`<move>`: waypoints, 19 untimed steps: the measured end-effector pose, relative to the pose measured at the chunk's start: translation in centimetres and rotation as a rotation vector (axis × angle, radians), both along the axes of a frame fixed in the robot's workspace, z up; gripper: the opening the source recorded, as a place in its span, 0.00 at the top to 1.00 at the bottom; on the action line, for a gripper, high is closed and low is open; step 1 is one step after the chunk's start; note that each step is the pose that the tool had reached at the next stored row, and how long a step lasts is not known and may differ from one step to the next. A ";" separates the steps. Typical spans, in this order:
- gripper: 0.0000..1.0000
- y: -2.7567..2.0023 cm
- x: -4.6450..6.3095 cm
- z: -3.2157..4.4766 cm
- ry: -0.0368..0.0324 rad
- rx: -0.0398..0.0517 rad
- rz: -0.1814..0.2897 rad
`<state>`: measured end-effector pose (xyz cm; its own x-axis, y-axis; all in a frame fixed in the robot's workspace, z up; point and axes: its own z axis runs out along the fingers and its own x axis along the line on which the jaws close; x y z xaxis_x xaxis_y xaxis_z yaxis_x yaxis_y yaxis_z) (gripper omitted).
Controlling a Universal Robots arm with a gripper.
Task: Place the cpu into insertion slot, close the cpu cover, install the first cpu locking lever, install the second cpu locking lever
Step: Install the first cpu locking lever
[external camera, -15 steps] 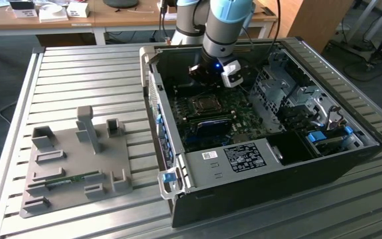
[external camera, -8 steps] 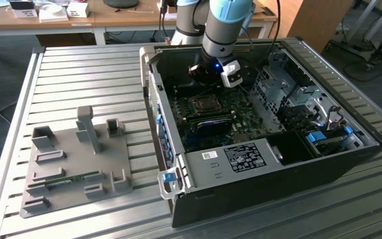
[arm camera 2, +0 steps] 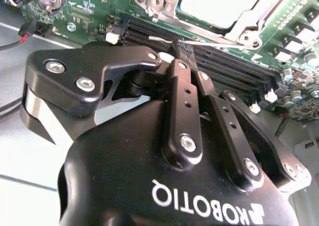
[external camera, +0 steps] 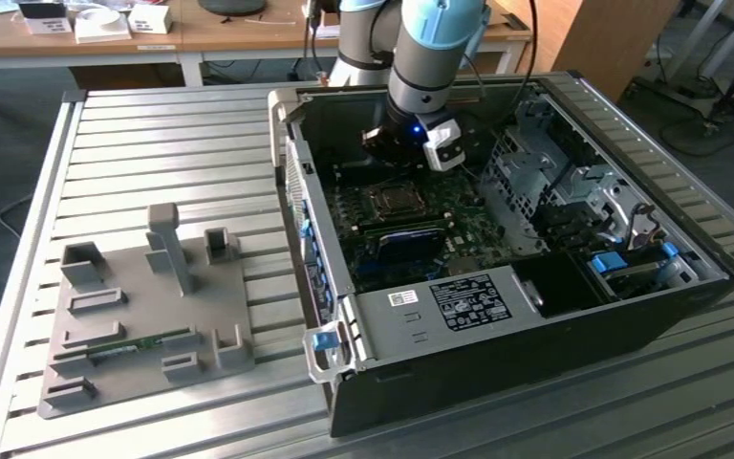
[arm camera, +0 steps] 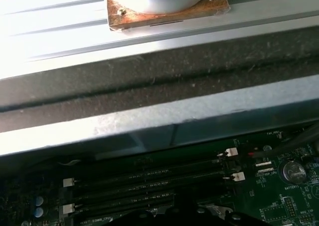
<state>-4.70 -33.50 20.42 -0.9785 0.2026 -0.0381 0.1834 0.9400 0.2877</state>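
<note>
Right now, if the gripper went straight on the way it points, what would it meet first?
Likely the black memory slots just ahead of the gripper, its jaws closed, beside the thin metal lever; depth is unclear, so the lever could come first.

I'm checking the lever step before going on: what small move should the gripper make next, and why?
Probably ease the shut gripper slightly toward the cpu, to press the thin locking lever. In the second wrist view the cpu already sits under the cpu cover, and the fingertips hang over the memory slots right beside that lever; contact is unclear.
</note>
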 end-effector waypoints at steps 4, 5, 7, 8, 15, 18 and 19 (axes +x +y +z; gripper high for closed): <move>0.89 0.00 0.0 -0.10 0.0002 -0.0003 0.000; 0.89 0.00 0.0 -0.12 0.0000 0.0000 0.000; 0.89 0.00 0.0 -0.14 0.0000 0.0000 0.000; 0.89 0.00 0.0 -0.22 -0.0004 -0.0002 0.000; 0.89 0.04 0.0 -0.41 -0.0031 -0.0006 0.000; 0.89 0.05 0.0 -0.45 -0.0038 -0.0007 0.000; 0.89 0.07 0.0 -0.42 -0.0037 -0.0008 -0.001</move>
